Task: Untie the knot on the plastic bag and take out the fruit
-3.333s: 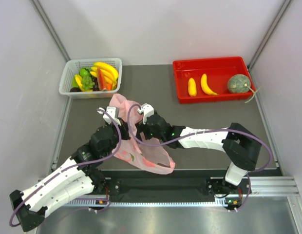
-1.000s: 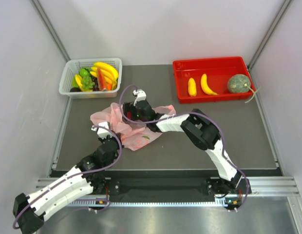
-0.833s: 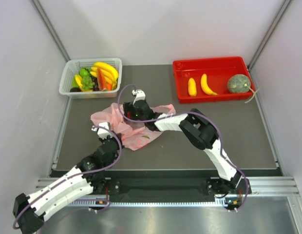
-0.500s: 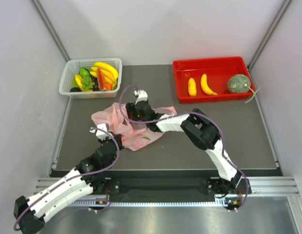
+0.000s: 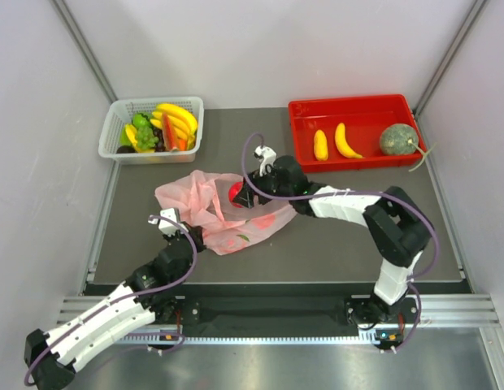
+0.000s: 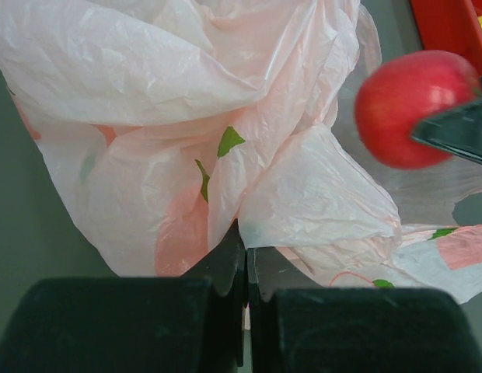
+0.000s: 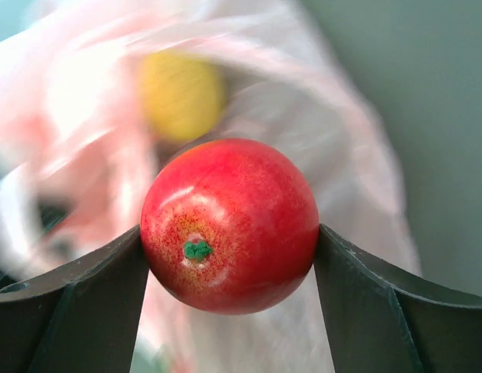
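Note:
The pink plastic bag lies crumpled mid-table, and no knot shows on it. My right gripper is shut on a small red fruit and holds it just above the bag's right side. In the right wrist view the red fruit sits between both fingers, with a blurred yellow fruit in the bag behind. My left gripper is shut on a fold of the bag's film at its near edge. The red fruit hangs at the upper right of that view. A green melon, a banana and a yellow oblong lie in the red tray.
A white basket at the back left holds larger bananas, grapes and red-orange slices. The red tray stands at the back right. Grey walls close in both sides, and a metal rail runs along the near edge.
My right gripper has come out of the bag and moved right, carrying the red fruit. The bag has shifted a little. My left gripper keeps its hold at the bag's near edge.

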`<action>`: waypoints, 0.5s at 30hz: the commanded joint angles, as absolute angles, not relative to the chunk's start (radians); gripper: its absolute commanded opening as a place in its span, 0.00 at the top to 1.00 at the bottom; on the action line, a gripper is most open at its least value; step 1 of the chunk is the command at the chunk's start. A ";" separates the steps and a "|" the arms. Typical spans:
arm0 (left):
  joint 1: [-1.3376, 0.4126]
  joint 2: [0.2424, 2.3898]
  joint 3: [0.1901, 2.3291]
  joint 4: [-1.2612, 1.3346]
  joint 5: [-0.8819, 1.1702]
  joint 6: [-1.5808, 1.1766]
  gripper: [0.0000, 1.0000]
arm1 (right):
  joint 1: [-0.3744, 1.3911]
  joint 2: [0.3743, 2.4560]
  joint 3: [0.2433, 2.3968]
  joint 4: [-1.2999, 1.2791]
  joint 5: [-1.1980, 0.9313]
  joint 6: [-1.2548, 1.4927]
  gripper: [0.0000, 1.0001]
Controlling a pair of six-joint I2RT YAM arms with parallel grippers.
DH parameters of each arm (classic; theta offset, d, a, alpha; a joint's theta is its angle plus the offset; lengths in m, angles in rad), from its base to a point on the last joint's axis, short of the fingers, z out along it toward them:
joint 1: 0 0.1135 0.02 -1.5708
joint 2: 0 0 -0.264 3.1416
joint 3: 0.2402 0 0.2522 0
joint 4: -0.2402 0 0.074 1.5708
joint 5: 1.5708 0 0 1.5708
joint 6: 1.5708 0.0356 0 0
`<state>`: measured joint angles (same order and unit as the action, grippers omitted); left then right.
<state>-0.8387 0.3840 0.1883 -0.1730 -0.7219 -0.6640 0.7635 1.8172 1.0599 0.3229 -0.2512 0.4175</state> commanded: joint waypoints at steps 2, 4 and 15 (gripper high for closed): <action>-0.836 0.388 0.204 -0.082 -0.721 -0.655 1.00 | 0.729 1.688 1.086 0.146 -0.716 0.319 0.94; -0.838 0.400 0.209 -0.065 -0.713 -0.650 1.00 | 0.721 1.646 1.089 0.105 -0.858 0.298 0.94; -0.838 0.476 0.252 0.032 -0.597 -0.585 1.00 | 0.471 1.379 1.179 -0.030 -0.852 0.232 1.00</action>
<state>-0.8387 0.4679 0.2008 -0.0601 -0.6468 -0.6209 0.5655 1.4658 1.0908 0.0135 -0.8928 0.2947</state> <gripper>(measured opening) 0.012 0.766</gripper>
